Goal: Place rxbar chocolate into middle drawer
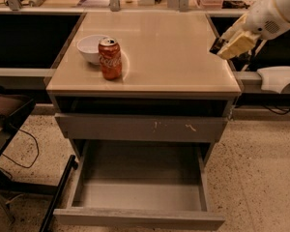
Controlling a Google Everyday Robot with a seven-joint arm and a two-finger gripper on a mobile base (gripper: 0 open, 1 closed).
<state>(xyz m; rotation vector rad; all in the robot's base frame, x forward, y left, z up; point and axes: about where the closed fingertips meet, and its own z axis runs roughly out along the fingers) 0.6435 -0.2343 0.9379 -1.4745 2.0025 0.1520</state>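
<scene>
My gripper [224, 47] is at the upper right, lifted above the right edge of the tan countertop [174, 47]. Its pale fingers [237, 41] are shut on the rxbar chocolate [216, 46], of which only a small dark end shows. The middle drawer [135, 219] is pulled open below, with a plain grey front panel and a grey inside with nothing in it. It lies well below and to the left of the gripper.
A red soda can [109, 58] and a white bowl [90, 48] stand at the counter's left. A shut drawer front with pale scratch marks [140, 127] sits above the open drawer. A chair [5, 115] stands at left; a white robot part [279, 79] at right.
</scene>
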